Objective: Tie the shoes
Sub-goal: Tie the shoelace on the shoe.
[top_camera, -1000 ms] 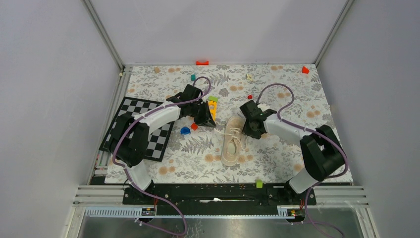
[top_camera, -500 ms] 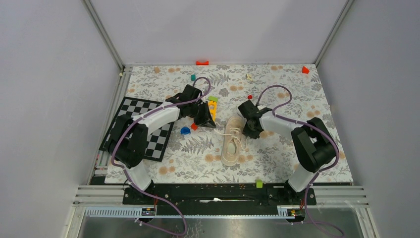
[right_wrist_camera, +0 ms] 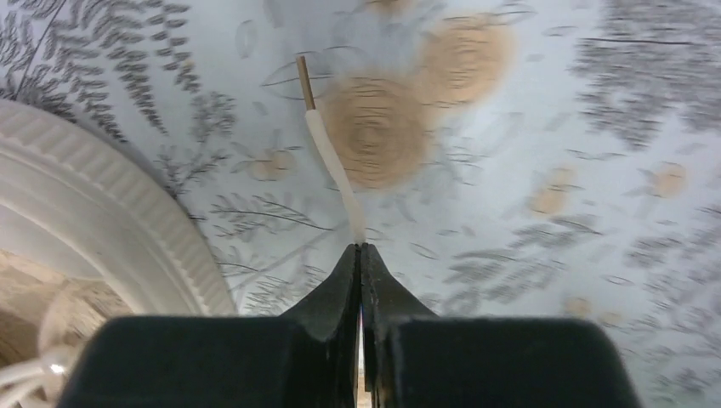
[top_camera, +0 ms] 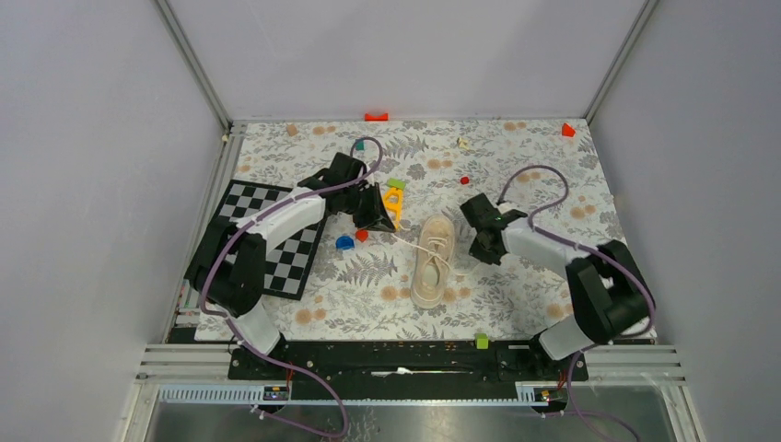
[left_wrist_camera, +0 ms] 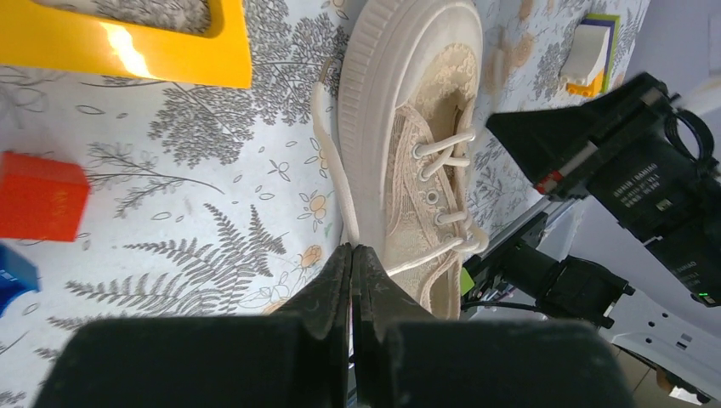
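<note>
"Grey walls all round and a fern-and-flower cloth on the table [top_camera: 350, 295]. The cream sneaker [top_camera: 431, 261] sits about mid-table on its sole, lying near to far between the two arms."

"What's the left claw up to?"

"The left claw [left_wrist_camera: 351, 255] is clamped tight, fingers pressed flat together on a pale lace [left_wrist_camera: 330, 144]. That strand runs along the cloth beside the rubber sole and goes straight into the tips."

"And the right one?"

"The right claw [right_wrist_camera: 360, 251] is closed as well, nipping the other lace end [right_wrist_camera: 333, 166]. That one pokes out past the tips across the cloth, its tan tip lying free. The ribbed edge of the sole curves by on the left of that wrist view."

"How near the shoe are they?"

"Both just beside it, one on each flank. The left claw is off its far-left side and the right claw is out to its right."

"Anything else on the cloth?"

"There's a yellow block [left_wrist_camera: 127, 51] just past the left claw. A red cube [left_wrist_camera: 38, 195] and a blue piece [top_camera: 344, 243] lie close by. A checkerboard [top_camera: 267, 241] sits at the table's left edge, with the left arm reaching over it. And there's a small red bracket [top_camera: 376, 117] at the far edge."
</note>
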`<state>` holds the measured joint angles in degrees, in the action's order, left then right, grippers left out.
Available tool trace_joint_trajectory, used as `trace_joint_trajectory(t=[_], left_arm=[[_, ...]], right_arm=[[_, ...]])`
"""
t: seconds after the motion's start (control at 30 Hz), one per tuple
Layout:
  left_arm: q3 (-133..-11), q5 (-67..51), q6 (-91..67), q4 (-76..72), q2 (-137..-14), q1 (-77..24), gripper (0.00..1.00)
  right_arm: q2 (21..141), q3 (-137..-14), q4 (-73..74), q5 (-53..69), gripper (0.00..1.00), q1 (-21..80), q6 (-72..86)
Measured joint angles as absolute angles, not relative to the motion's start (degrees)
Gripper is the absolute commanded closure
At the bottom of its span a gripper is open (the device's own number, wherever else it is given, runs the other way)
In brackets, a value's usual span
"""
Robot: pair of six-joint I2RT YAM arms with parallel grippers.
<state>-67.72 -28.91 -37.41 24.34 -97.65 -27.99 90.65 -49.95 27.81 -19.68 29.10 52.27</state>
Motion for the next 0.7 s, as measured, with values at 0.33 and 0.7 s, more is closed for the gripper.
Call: trace_joint_trajectory(t=[0.33, 0.7], left_arm=[[-67.7, -30.0, -34.2, 28.1, -94.4, -24.8, 1.00], [-60.9, -29.7, -32.6, 29.5, -92.0, -23.4, 1.00]], right_arm=[[70.5, -44.4, 35.3, -27.6, 1.00, 24.9, 52.2], [64.5, -39.2, 37.4, -31.0, 1.00, 22.5, 53.1]])
